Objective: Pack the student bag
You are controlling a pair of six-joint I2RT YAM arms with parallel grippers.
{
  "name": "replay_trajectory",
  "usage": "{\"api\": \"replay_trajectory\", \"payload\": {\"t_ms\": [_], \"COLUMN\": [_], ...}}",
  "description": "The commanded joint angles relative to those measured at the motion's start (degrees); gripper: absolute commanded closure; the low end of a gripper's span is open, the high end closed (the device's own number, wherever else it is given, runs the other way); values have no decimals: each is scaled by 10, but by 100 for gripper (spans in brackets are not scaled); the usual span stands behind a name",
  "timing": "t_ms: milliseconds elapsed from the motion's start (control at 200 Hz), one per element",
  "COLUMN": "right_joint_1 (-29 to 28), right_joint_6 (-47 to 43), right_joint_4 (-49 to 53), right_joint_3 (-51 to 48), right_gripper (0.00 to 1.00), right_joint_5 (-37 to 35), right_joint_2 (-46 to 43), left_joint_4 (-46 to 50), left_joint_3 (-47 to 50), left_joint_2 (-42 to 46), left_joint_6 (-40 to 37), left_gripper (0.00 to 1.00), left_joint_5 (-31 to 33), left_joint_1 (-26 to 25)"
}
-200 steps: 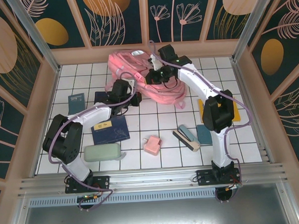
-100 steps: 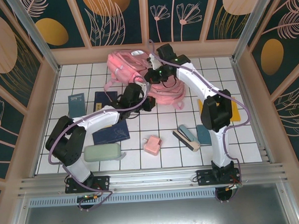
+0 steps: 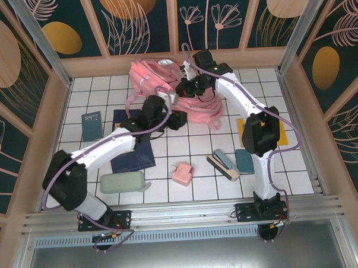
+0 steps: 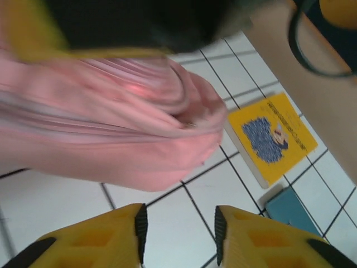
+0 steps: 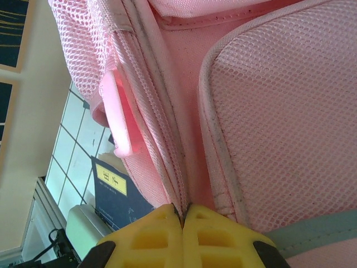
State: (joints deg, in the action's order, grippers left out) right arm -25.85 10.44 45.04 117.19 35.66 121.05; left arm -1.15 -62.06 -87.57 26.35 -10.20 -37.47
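Right end effector (image 5: pixel 183 219) clamps a seam of the student bag (image 5: pixel 279 111); left end effector (image 4: pixel 178 237) stands apart, empty.

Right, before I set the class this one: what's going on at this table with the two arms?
Both arms reach to the pink bag at the far side of the table. The right gripper is shut on a seam of the bag, pinching the fabric. The left gripper is open and empty, just beside the bag. A yellow book, a pink box and a green case lie unpacked.
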Motion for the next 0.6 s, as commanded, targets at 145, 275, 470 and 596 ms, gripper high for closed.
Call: {"api": "replay_trajectory", "payload": {"t_ms": [145,275,470,596], "right_joint_1": [15,30,32,35], "right_joint_6": [-2,15,17,32], "right_joint_4": [-28,-56,-60,-81], "right_joint_3": [-13,-39,-38,-47], "right_gripper": [100,100,100,100], "right_joint_5": [39,75,102,140], "right_joint_2": [-50,-71,-72,-72], "left_joint_4": [-39,-91,-108,-150], "left_joint_3": [47,58,27,15], "left_joint_2": [27,8,-32,-59], "left_joint_6": [-55,-52,-80,-82], "left_gripper": [50,16,19,23], "left_joint_5": [-112,-194,-305,-363], "left_joint_1": [126,172,225,225]}}
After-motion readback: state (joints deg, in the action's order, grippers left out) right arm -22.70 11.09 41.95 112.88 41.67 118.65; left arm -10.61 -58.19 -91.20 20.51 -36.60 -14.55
